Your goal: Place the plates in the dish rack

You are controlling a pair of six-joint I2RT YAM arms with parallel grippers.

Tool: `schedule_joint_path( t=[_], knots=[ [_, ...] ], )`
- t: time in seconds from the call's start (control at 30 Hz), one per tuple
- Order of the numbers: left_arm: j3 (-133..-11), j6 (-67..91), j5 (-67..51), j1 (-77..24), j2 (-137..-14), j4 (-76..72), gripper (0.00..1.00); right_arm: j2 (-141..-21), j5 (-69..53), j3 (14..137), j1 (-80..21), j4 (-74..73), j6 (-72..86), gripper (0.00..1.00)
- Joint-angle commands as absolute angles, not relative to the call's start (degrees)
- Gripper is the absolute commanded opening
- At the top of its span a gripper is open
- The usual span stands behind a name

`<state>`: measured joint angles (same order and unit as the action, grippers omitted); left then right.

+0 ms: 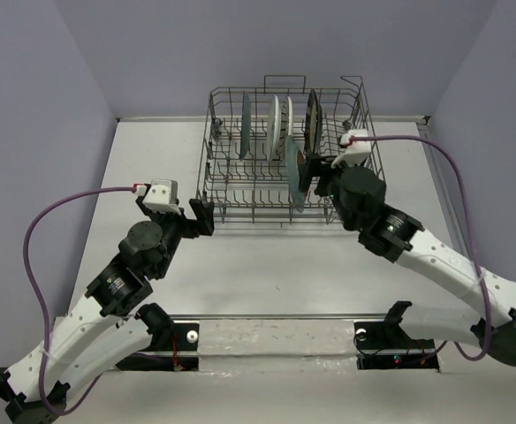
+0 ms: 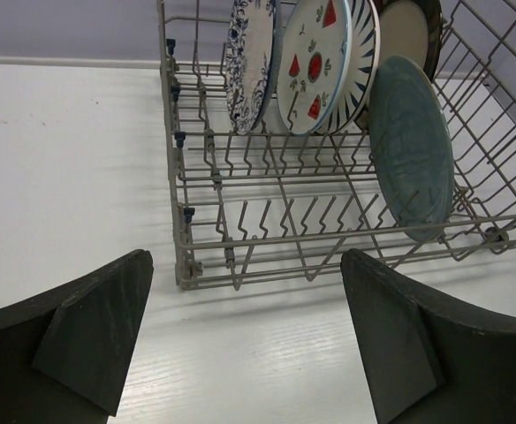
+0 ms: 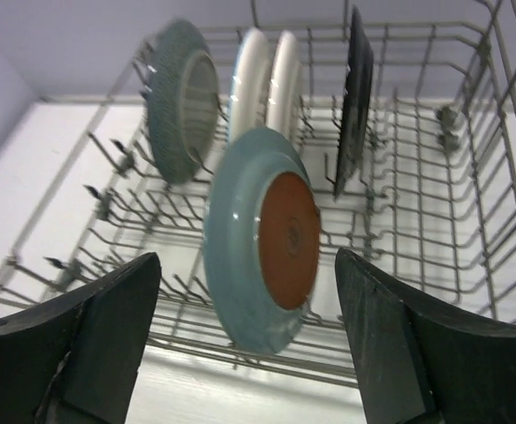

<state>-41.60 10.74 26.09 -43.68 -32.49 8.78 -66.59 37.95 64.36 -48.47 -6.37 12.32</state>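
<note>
Bright even light, right-wrist view blurred

dish rack cropped right, striped plate half-hidden

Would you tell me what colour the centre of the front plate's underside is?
Reddish-brown, ringed in teal-grey; the plate shows it best in the right wrist view.

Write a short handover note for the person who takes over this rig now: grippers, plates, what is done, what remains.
Left gripper: open, empty, near the front left corner of the dish rack.
Right gripper: open, empty, facing the teal-grey plate.
Plates: blue floral, red fruit, navy-striped and dark glossy stand in the back rows; teal-grey stands alone nearer the front.
Done: all five loaded. Left: probably only to draw the arms back.
</note>
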Motion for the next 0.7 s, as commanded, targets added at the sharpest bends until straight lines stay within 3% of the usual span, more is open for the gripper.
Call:
schedule_joint_path(
  t=[0.0,0.1,0.47,0.67],
  knots=[
    [-40.8,9.7,28.9,-43.0,-31.4,5.7,0.99,-54.7,31.2,56.6,-49.0,7.2,12.7,0.90],
    [-40.4,9.1,28.7,-43.0,-30.2,5.1,0.99,-45.5,29.5,50.2,-49.0,12.5,13.0,1.00],
    [-39.5,8.7,29.0,-42.5,-24.9,3.3,0.99,-23.0,28.7,38.0,-49.0,21.1,15.4,1.00],
    [-39.6,9.0,29.5,-41.5,-23.2,2.8,0.99,-20.0,35.1,36.8,-49.0,21.0,14.6,0.87]
  ],
)
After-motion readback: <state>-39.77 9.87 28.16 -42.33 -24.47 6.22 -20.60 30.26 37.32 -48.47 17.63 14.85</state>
